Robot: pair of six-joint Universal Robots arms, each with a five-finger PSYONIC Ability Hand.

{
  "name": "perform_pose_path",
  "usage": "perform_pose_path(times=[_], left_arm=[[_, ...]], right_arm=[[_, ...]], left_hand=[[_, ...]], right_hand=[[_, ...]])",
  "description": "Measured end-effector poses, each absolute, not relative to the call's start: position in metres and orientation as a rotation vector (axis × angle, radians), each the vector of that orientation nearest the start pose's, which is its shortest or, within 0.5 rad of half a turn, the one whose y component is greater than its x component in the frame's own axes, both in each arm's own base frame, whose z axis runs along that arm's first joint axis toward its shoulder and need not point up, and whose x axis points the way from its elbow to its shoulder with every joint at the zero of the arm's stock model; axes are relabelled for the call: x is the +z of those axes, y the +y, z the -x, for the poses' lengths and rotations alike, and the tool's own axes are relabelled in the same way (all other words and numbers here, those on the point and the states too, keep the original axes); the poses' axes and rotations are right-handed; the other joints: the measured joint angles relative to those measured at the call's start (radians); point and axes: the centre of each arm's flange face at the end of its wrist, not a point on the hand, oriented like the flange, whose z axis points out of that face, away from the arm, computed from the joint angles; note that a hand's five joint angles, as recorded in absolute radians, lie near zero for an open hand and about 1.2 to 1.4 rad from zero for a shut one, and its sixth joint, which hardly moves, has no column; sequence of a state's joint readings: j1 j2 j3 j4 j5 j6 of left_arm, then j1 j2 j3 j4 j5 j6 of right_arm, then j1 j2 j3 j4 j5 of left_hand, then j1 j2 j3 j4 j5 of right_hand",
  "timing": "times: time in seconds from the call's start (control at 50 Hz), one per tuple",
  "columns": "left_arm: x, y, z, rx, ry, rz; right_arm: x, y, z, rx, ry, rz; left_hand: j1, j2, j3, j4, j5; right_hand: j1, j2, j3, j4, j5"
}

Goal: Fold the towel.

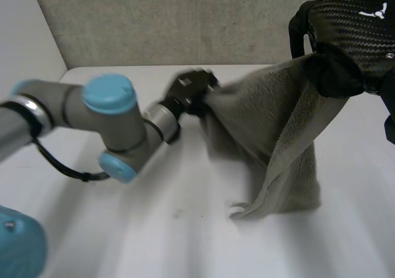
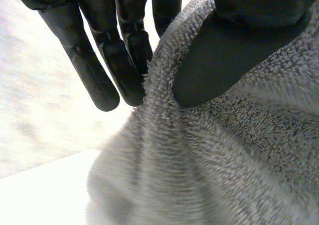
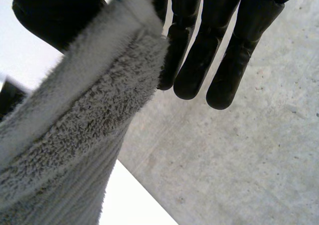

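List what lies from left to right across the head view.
left arm → left hand, gripping one end of the towel → towel, hanging between the hands → right hand, holding the other end up

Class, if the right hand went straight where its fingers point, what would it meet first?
Probably the grey wall; nothing lies between it and the right hand holding the towel. Depth unclear.

towel (image 1: 271,124): grey terry cloth, shaggy pile, flat woven band along the edge. right hand (image 1: 352,31): carbon-weave shell, slight sheen; fingers (image 3: 239,55) smooth matt black. table (image 1: 185,228): smooth matt white. back wall (image 1: 185,19): rough, speckled grey.
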State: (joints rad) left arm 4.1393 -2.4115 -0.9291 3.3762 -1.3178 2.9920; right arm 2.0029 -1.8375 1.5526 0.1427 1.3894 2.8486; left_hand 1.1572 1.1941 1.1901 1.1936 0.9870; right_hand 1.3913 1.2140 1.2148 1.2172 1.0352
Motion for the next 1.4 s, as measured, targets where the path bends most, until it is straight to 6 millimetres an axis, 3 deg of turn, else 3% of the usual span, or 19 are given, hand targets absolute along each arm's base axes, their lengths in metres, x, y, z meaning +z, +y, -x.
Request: perform_pose_path(times=[0.06, 0.12, 0.2, 0.26, 0.34, 0.36, 0.4, 0.52, 0.6, 0.62, 0.64, 0.74, 0.84, 0.94, 1.08, 1.28, 1.4], left_arm=[[0.220, -0.337, 0.366, 1.827, -1.752, 0.490], [0.247, -0.337, 0.345, 1.924, -1.770, 0.410], [0.275, -0.317, 0.323, 1.976, -1.789, 0.365], [0.285, -0.286, 0.305, 1.966, -1.845, 0.384], [0.274, -0.251, 0.288, 1.917, -1.947, 0.428], [0.274, -0.251, 0.288, 1.917, -1.947, 0.428], [0.251, -0.218, 0.280, 1.836, -2.050, 0.479], [0.209, -0.161, 0.287, 1.654, -2.150, 0.634], [0.195, -0.142, 0.293, 1.584, -2.166, 0.704], [0.190, -0.136, 0.294, 1.562, -2.172, 0.726], [0.189, -0.136, 0.294, 1.559, -2.176, 0.727], [0.193, -0.160, 0.282, 1.608, -2.219, 0.650], [0.203, -0.190, 0.259, 1.692, -2.263, 0.522], [0.201, -0.202, 0.237, 1.695, -2.333, 0.446], [0.185, -0.182, 0.216, 1.521, -2.431, 0.455], [0.173, -0.148, 0.209, 1.331, -2.469, 0.516], [0.166, -0.148, 0.203, 1.313, -2.499, 0.491]], right_arm=[[0.370, -0.168, -0.237, -2.191, 1.739, 0.867], [0.364, -0.179, -0.240, -2.181, 1.762, 0.868], [0.351, -0.194, -0.244, -2.149, 1.809, 0.874], [0.337, -0.204, -0.248, -2.111, 1.854, 0.889], [0.326, -0.208, -0.250, -2.075, 1.891, 0.917], [0.326, -0.208, -0.250, -2.075, 1.891, 0.917], [0.315, -0.209, -0.252, -2.044, 1.923, 0.952], [0.296, -0.212, -0.255, -1.983, 1.979, 1.005], [0.287, -0.213, -0.256, -1.953, 2.006, 1.020], [0.277, -0.214, -0.256, -1.916, 2.037, 1.032], [0.274, -0.215, -0.256, -1.907, 2.045, 1.035], [0.254, -0.215, -0.255, -1.857, 2.090, 1.042], [0.246, -0.216, -0.253, -1.857, 2.102, 1.034], [0.240, -0.215, -0.251, -1.849, 2.113, 1.032], [0.230, -0.215, -0.246, -1.824, 2.150, 1.024], [0.216, -0.220, -0.240, -1.812, 2.188, 1.006], [0.213, -0.220, -0.240, -1.801, 2.194, 1.008]], left_hand=[[0.007, 0.014, 0.016, 0.016, 0.016], [0.007, 0.018, 0.020, 0.019, 0.020], [0.007, 0.020, 0.022, 0.023, 0.024], [0.007, 0.020, 0.023, 0.023, 0.025], [0.007, 0.020, 0.024, 0.023, 0.025], [0.007, 0.020, 0.024, 0.023, 0.025], [0.007, 0.021, 0.025, 0.023, 0.025], [0.001, -0.020, -0.001, -0.004, 0.014], [-0.298, -0.330, -0.318, -0.328, -0.265], [-0.567, -0.584, -0.571, -0.583, -0.552], [-0.697, -0.735, -0.731, -0.737, -0.706], [-0.915, -0.955, -0.947, -0.952, -0.918], [-0.953, -0.994, -0.989, -0.992, -0.951], [-0.954, -0.996, -0.990, -0.993, -0.952], [-0.951, -0.984, -0.983, -0.986, -0.949], [-0.890, -0.926, -0.923, -0.926, -0.898], [-0.850, -0.886, -0.882, -0.887, -0.858]], right_hand=[[0.000, 0.000, 0.000, 0.000, 0.000], [0.000, 0.000, 0.000, 0.000, 0.000], [0.000, 0.000, 0.000, 0.000, 0.000], [0.001, 0.000, 0.000, 0.000, 0.000], [0.002, 0.000, 0.000, 0.000, 0.001], [0.002, 0.000, 0.000, 0.000, 0.001], [0.002, 0.000, 0.000, 0.000, 0.001], [0.002, 0.000, 0.000, 0.000, 0.001], [0.002, 0.000, 0.000, 0.000, 0.001], [0.002, 0.000, 0.000, 0.000, 0.001], [0.002, 0.000, 0.000, 0.000, 0.001], [0.002, 0.000, 0.000, 0.000, 0.001], [0.002, 0.000, 0.000, 0.000, 0.002], [0.002, 0.000, 0.000, 0.000, 0.002], [0.002, 0.000, 0.000, 0.000, 0.002], [0.002, 0.000, 0.000, 0.000, 0.002], [0.002, 0.000, 0.000, 0.000, 0.002]])
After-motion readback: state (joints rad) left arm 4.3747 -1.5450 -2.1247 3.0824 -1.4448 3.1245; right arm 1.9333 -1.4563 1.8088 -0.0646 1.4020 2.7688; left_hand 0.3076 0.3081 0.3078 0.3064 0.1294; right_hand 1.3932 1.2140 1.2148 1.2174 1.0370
